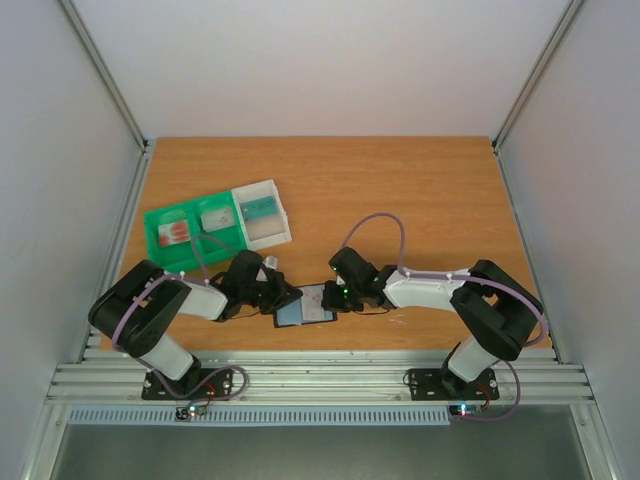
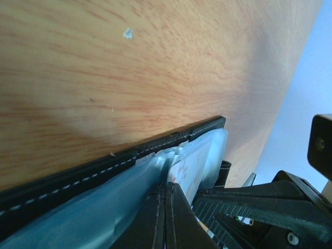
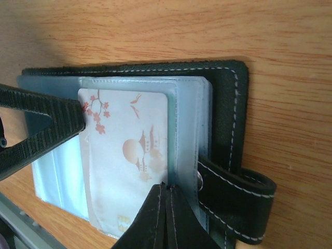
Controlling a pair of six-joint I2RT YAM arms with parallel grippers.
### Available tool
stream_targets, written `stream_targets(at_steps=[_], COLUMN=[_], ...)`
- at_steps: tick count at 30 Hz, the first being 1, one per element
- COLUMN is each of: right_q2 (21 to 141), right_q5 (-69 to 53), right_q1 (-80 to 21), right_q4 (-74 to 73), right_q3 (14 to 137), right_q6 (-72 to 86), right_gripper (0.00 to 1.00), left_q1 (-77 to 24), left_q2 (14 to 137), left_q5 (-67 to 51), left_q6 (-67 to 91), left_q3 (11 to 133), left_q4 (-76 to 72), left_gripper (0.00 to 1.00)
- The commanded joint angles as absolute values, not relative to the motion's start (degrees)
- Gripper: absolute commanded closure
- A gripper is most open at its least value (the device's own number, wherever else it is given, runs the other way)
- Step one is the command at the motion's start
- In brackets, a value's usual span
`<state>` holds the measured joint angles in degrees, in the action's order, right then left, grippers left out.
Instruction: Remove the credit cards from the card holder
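The black card holder (image 1: 305, 308) lies open on the table between both arms, its pale blue pockets (image 3: 189, 129) facing up. A whitish credit card (image 3: 129, 150) with red blossoms sits in the top pocket, seen edge-on in the left wrist view (image 2: 193, 167). My left gripper (image 2: 166, 185) is shut, its tips at the pocket's mouth by the card's corner. My right gripper (image 3: 167, 185) is shut too, its tips resting on the pocket seam beside the card's long edge. I see nothing between either pair of fingers. The snap tab (image 3: 244, 192) curls out to the right.
A green compartment tray (image 1: 152, 222) at the back left holds a red-marked card (image 1: 175, 232) and a pale one (image 1: 215, 217). A clear-white box (image 1: 268, 232) next to it holds a teal card (image 1: 258, 207). The table's near edge runs just below the holder.
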<state>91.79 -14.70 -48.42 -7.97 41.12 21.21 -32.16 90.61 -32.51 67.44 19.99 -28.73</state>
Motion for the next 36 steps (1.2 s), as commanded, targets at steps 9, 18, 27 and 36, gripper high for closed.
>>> stream_targets(at_steps=[9,18,27,36], right_q2=[91.77,88.74,86.14,94.09], right_q5=[-10.29,-11.87,-17.62,-20.94], right_q1=[-48.52,-48.55,-48.52,-48.52], right_q4=[-12.00,-13.40,-13.00,-8.05], right_q3=[38.71,39.98,43.41,44.90], right_q6=[21.97,21.06,18.42,18.36], right_gripper=[0.99,0.98,0.88,0.88], left_q1=[-32.11,-31.40,-31.37,-31.35], left_q2=[79.66,76.53,77.74,76.02], left_q5=[-30.38,-29.81,-30.20,-27.17], left_q6=[61.57,58.95,58.01,59.68], left_q3=[20.43,22.05,23.74,20.31], left_q4=[-12.18,-6.35,-5.79,-6.73], left_gripper=[0.99,1.00,0.92,0.67])
